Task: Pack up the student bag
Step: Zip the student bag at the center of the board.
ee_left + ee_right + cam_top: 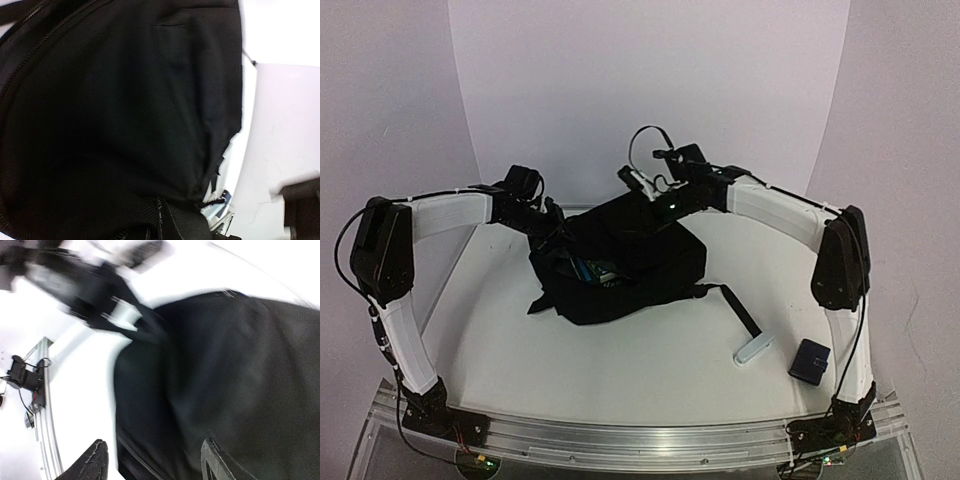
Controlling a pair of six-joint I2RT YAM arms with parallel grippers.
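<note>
The student bag [620, 262], a large soft black backpack, lies in the middle of the table with its mouth facing the arms and books [595, 270] showing inside. My left gripper [553, 224] is at the bag's left rim, shut on the fabric and holding the flap up. Black cloth [115, 110] fills the left wrist view, and its own fingers are hidden there. My right gripper [655, 200] hovers over the bag's rear top. In the blurred right wrist view it [154, 445] stands open, with the bag's fabric [235, 380] below and nothing between the fingers [92, 462].
A black webbing strap [740, 310] trails from the bag toward the front right. A white flat object [755, 348] and a small dark-blue pouch [810, 360] lie near the right arm's base. White book edges [220, 210] peek out at the bag's opening.
</note>
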